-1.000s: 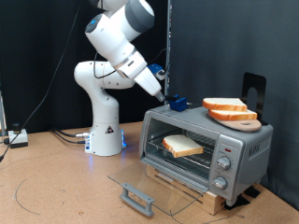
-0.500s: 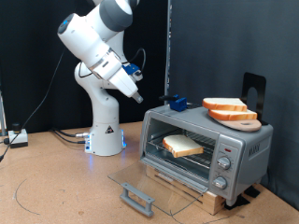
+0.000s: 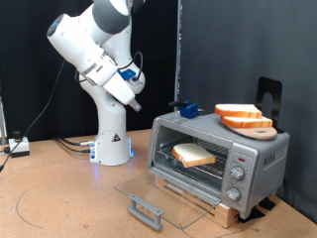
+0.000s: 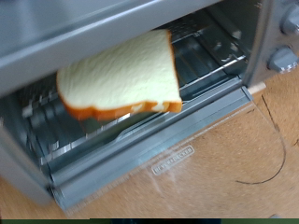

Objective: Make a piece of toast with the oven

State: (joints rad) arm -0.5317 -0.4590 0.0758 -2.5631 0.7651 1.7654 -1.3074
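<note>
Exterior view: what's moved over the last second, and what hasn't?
The gripper has pulled back from the oven top towards the exterior view's left, staying raised, with nothing visible between its fingers. The piece of toast stays on the rack inside, the glass door stays down, and the spare slices stay on the round board on top.

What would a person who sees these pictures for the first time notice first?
A pale slice of bread with a golden-brown crust lies on the wire rack inside the silver-grey toaster oven, whose glass door hangs open. More slices rest on a round wooden board on the oven's top. The white arm's pincer hangs in the air to the exterior view's left of the oven, holding nothing.
</note>
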